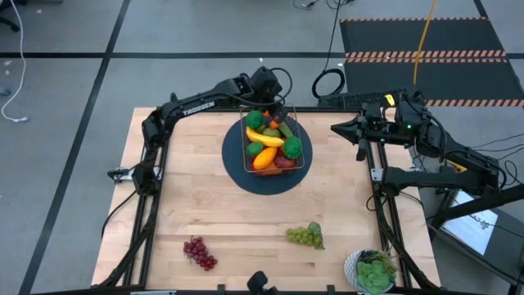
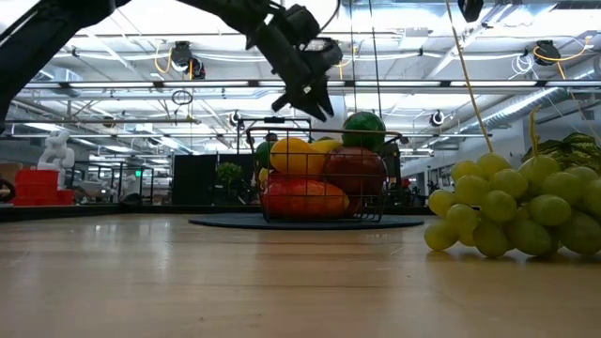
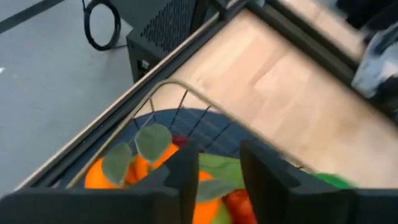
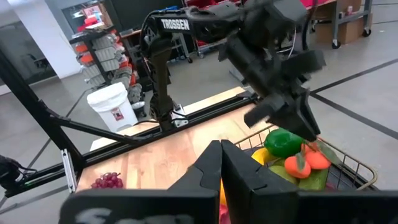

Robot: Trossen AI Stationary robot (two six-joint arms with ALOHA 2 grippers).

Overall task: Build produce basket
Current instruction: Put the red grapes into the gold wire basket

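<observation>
Hovering over far rim of basket (image 1: 273, 141): left gripper (image 1: 273, 105), fingers spread, nothing between them. Basket on round dark-blue mat (image 1: 237, 168) at table's far middle, already heaped with produce (image 1: 266, 138): banana, mango, apple, pear, oranges. Looks like drop-off step just finished, gripper clear above pile in low view. Left on wood: purple grapes (image 1: 199, 252) near front edge, left of centre; green grapes (image 1: 305, 236) to the right, well apart from basket. Potted plant (image 1: 373, 272) at front right corner, not task item. Right gripper (image 1: 347, 129) parked over table's right side, fingers pressed together, empty. Next move likely: reach toward front for one grape bunch; soft, lumpy cluster calls for wide opening and grasp low across bunch.
</observation>
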